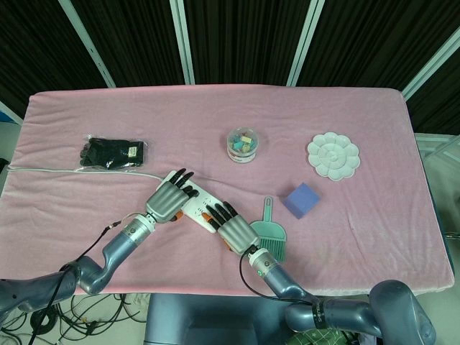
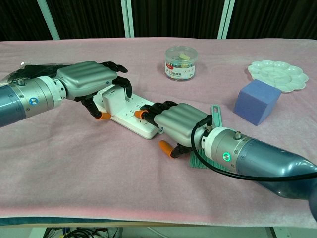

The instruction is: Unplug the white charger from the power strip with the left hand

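The white power strip [image 2: 130, 117] lies slantwise on the pink cloth, also visible in the head view [image 1: 195, 207]. The white charger [image 2: 113, 99] stands plugged in at its far left end. My left hand [image 2: 91, 82] [image 1: 171, 197] is curled over the charger, fingers on the far side and thumb down at the near side, gripping it. My right hand [image 2: 177, 120] [image 1: 232, 229] lies flat with its fingertips pressing on the strip's near right end and holds nothing. In the head view the left hand hides the charger.
A green hand brush [image 1: 269, 234] lies just right of my right hand. A blue cube [image 2: 256, 101], a white palette [image 2: 277, 74] and a clear jar of clips [image 2: 181, 63] sit farther back. Black gloves [image 1: 113, 152] and the strip's white cable [image 1: 72, 170] are at the left.
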You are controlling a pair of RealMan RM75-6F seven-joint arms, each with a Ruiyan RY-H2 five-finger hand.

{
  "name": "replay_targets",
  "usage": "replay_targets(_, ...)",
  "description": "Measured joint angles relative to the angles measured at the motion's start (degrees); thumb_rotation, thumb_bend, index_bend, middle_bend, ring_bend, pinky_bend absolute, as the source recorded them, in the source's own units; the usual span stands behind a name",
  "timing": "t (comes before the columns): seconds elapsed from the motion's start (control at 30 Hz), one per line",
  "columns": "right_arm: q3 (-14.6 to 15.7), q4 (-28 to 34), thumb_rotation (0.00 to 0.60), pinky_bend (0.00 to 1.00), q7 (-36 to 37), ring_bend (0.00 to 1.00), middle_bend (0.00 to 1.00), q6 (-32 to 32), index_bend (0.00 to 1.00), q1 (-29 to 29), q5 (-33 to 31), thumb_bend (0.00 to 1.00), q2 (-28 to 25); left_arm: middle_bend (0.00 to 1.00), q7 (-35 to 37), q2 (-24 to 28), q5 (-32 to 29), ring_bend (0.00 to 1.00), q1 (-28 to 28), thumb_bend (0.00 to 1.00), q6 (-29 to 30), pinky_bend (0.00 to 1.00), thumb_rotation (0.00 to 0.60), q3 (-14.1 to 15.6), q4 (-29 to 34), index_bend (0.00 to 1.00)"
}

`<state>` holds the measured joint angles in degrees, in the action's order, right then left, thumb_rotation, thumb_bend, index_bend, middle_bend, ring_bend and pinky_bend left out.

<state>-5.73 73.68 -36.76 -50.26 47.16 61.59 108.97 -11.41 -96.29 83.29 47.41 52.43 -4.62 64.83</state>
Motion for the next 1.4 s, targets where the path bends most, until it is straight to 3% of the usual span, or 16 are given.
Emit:
replay_targets(0.13, 0.1, -0.3, 0.600, 0.05, 0.3, 0.06, 0.05, 0.0, 0.05, -0.1, 0.2, 0.54, 0.2, 0.37, 0.0, -0.4, 0.3, 0.00, 0.1, 0.29, 0.0, 0.00, 0.600, 0.2, -0.3, 0.36)
replay_targets(0.47, 0.2, -0.2, 0.600, 0.05, 0.5, 0.06, 0.05, 0.2, 0.05, -0.3, 0.2, 0.54, -0.3, 0.48, 1.0, -1.0, 0.8, 0.00, 0.3, 0.56, 0.4, 0.00, 0.600, 0.4, -0.8, 0.44)
replay_targets(0.67, 0.3, 0.1, 0.600, 0.05, 0.6, 0.06, 0.05, 0.3, 0.05, -0.4, 0.2, 0.54, -0.6, 0.54, 0.9, -0.6, 0.3, 0.04, 0.5, 0.66, -0.7, 0.00, 0.600, 0.5, 0.1, 0.50)
replay_targets(1.07, 0.2, 1.0, 0.600, 0.05, 0.4, 0.06, 0.05, 0.2, 0.05, -0.4, 0.0, 0.54, -1.3, 0.64, -0.6, 2.5, -3.2, 0.14, 0.7, 0.77, -3.0, 0.02, 0.600, -0.7, 5.5, 0.61)
replay_targets(1.4, 0.2, 0.8, 0.600, 0.05, 0.3, 0.06, 0.05, 0.2, 0.06, -0.5, -0.3, 0.54, -1.1, 0.68, -4.1, 5.5, -7.4, 0.18, 1.0, 0.77, -5.1, 0.04, 0.600, -1.8, 9.5, 0.65)
